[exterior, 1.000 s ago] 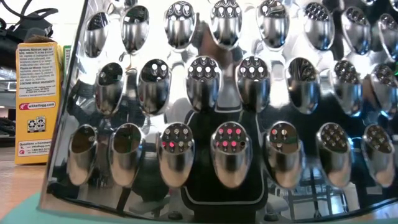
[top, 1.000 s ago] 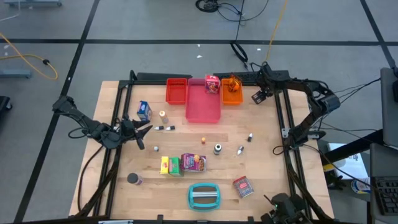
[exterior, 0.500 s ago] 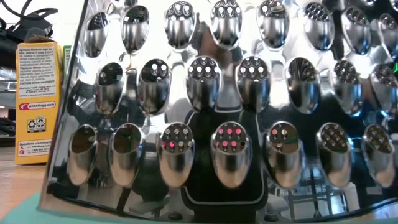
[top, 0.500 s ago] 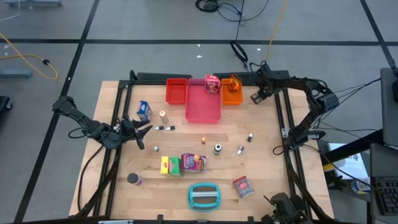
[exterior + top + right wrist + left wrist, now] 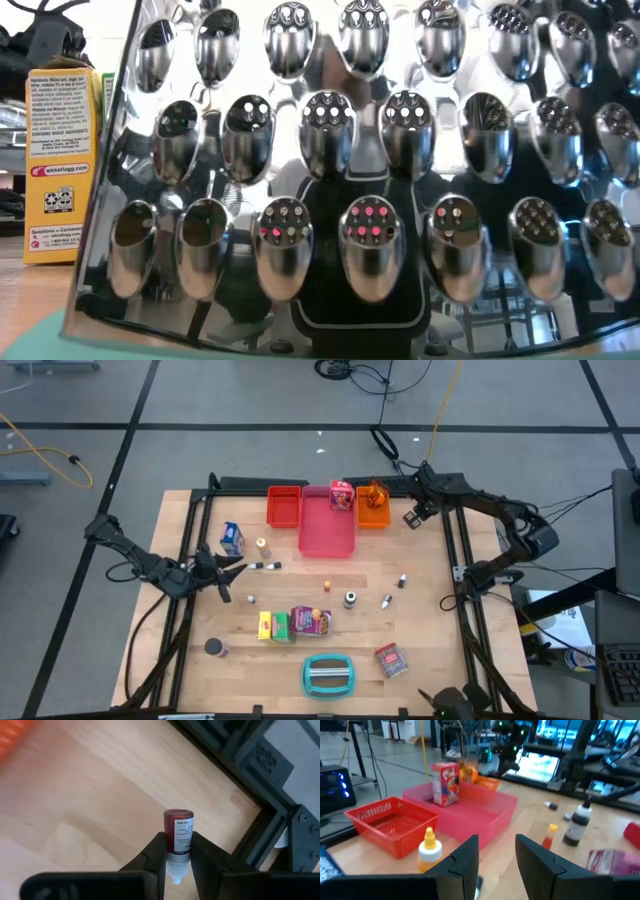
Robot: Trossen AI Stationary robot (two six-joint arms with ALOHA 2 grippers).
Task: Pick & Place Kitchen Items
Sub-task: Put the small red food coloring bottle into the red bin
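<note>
A small red bottle [image 5: 178, 838] is pinched tight in your right gripper [image 5: 176, 854], up near the orange tray [image 5: 372, 512]. Your left gripper [image 5: 496, 851] waits part open, holding nothing. Your right arm has lifted a little since before.

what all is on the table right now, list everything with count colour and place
trays: 3, red, pink, orange, far edge
red-white box: 1, standing in pink tray
blue-white box: 1, left side
yellow and green boxes: 2, centre front
purple packet: 1, beside them
dark can: 1, front left
teal-and-grey grater: 1, front edge
small bottles: several, mid-table
left gripper: open, left side
right gripper: shut on small red bottle, beside orange tray
</note>
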